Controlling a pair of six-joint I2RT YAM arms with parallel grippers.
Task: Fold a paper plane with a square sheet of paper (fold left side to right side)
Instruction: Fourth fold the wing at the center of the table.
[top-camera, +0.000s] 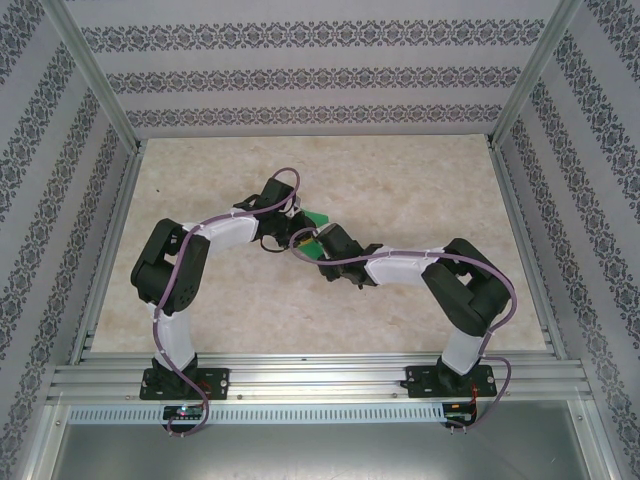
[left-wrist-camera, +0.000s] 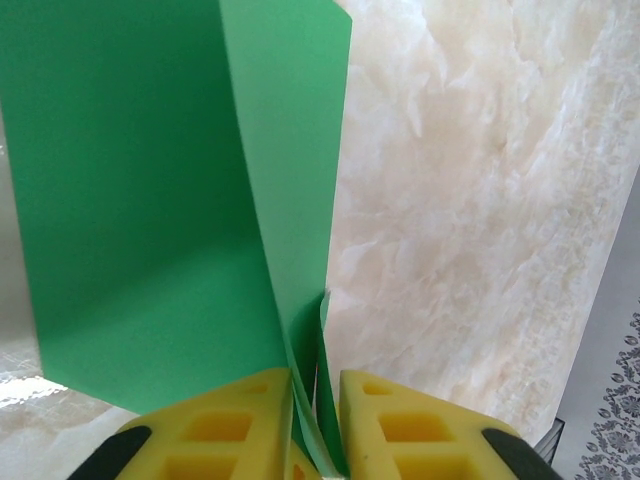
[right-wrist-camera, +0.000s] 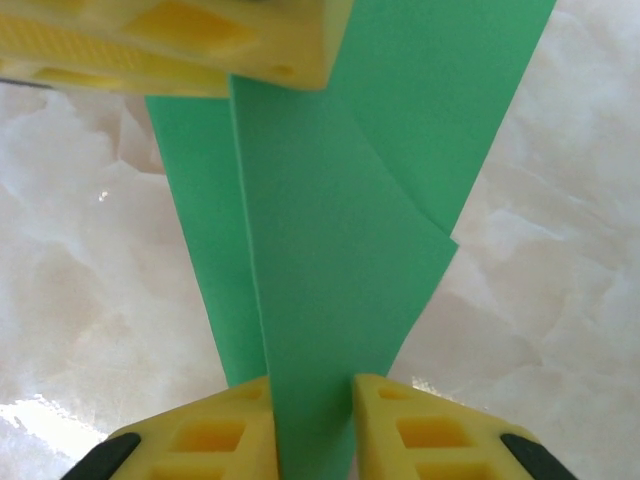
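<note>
Marble tabletop (left-wrist-camera: 480, 200) beneath folded, sharply creased green paper (left-wrist-camera: 130, 200).

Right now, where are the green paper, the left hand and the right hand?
green paper (left-wrist-camera: 140, 200), left wrist view, on its big flat panel.
left hand (left-wrist-camera: 318, 430), left wrist view, midway between its yellow fingertips.
right hand (right-wrist-camera: 312, 425), right wrist view, midway between its yellow fingertips.

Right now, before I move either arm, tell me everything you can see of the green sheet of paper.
The green sheet of paper is thin, matte and plain bright green. It is already folded into overlapping layers, with a sharp crease and a slant-edged flap. It sits between the two wrists near the middle of the table. One end is in the gap of the left hand, the other in the gap of the right hand. I cannot tell how tightly either pinches it.
</note>
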